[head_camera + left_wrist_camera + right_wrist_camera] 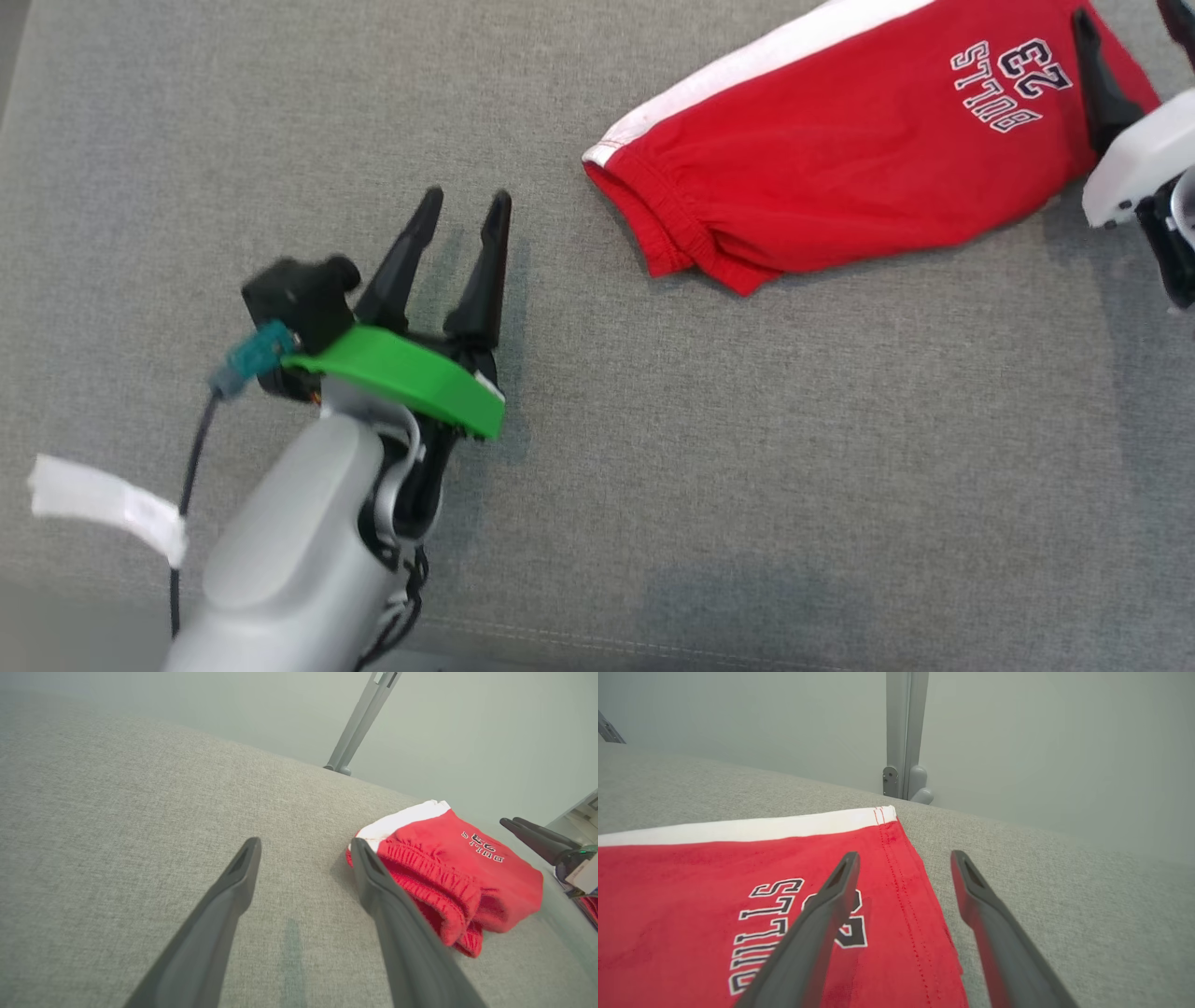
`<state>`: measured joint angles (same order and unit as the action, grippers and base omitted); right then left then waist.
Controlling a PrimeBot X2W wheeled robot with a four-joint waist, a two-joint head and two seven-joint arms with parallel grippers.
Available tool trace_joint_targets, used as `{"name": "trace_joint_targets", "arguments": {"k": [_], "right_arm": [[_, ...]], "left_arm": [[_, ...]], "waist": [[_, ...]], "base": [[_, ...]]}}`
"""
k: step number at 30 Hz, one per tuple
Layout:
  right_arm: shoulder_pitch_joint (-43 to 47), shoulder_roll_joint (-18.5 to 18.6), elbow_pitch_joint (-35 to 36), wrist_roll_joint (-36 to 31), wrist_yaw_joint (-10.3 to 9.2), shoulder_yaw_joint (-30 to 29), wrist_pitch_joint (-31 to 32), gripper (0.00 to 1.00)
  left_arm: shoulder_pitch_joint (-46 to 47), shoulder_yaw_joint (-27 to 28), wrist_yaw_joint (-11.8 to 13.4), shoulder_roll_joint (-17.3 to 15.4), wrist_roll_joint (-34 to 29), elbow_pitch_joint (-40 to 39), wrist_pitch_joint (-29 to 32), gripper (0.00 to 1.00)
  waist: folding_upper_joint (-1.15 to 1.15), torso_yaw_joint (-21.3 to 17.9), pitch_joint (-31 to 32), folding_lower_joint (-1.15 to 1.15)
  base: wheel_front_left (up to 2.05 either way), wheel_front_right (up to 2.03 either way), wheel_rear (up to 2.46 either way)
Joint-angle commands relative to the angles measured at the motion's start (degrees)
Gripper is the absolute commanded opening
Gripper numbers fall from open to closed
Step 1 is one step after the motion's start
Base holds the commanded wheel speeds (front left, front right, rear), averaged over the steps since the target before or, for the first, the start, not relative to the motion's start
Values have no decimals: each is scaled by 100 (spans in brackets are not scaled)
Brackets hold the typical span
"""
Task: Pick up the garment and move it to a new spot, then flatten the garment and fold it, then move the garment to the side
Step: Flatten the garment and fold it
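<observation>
I see grey woven fabric surface (747, 485) across whole work area, fine weave. Stitched seam (597, 637) runs along its near edge in head view. Behind it, plain pale grey-green wall (467, 728). Grey metal post (903, 728) upright against wall, just past far edge; small screwed bracket (890, 781) and rounded foot (921, 791) at base. Second grey bar (607, 730) in top left corner of right wrist view, cut by frame.

Left end effector (467, 198): green collar (401, 378), black fingers (481, 271).
</observation>
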<state>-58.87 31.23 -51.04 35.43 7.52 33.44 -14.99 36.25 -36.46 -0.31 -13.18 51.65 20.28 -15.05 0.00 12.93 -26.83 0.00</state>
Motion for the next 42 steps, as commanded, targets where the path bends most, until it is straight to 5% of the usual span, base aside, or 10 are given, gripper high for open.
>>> {"name": "trace_joint_targets", "arguments": {"k": [1, 7, 12, 27, 29, 30, 32, 42], "right_arm": [[281, 9, 10, 197, -8, -43, -19, 100], [803, 163, -173, 831, -8, -8, 31, 100], [854, 301, -405, 1102, -8, -50, 105, 100], [543, 558, -1512, 1512, -8, -99, 886, 100], [526, 507, -1659, 1528, -8, -97, 951, 84], [509, 478, -1713, 1554, -8, -110, 963, 46], [511, 416, -1794, 1567, -8, -116, 984, 0], [819, 107, -1601, 1882, -10, -214, 437, 0]], "left_arm": [[-428, 184, 127, 82, -478, -240, -12, 100], [-1745, 584, 381, 491, -1934, -1110, -14, 100], [-2310, 689, 363, 740, -2539, -1394, -13, 100], [-2713, 838, -20, 1028, -3210, -1586, -15, 100], [-2688, 846, -31, 1029, -3180, -1596, -15, 100], [-2669, 848, -33, 1029, -3171, -1595, -15, 100], [-2627, 851, -25, 1030, -3173, -1586, -15, 100], [-2661, 970, -12, 1027, -3361, -1454, -15, 100]], "waist": [[0, -34, 463, 0], [0, 226, 758, 0], [0, 510, 772, 0], [0, 1244, 488, 0], [0, 1261, 470, 0], [0, 1262, 463, 0], [0, 1247, 455, 0], [0, 746, 728, 0]], "base": [[0, 0, 0], [0, 0, 0], [0, 0, 0], [0, 0, 0], [0, 0, 0], [0, 0, 0], [0, 0, 0], [0, 0, 0]]}}
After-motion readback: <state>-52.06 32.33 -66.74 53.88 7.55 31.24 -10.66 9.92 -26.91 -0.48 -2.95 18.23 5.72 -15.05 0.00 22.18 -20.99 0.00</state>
